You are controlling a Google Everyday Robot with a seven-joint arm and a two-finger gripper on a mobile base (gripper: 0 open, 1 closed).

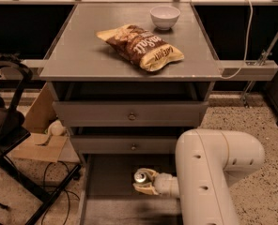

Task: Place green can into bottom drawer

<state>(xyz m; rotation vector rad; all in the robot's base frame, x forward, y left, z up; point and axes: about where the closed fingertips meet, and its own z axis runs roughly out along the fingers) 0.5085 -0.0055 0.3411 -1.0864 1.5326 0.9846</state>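
Jaws on green can (140, 176), gripper (142, 182) over btm drawer (106, 184)

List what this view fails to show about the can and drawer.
1. Sides of the green can: camera view, the end effector over the bottom drawer grips around them; only the top shows.
2. Whether the can touches the drawer floor: hidden by the can itself.
3. Drawer's right side: behind the arm.
4. Drawer's front: cut off by the bottom edge.
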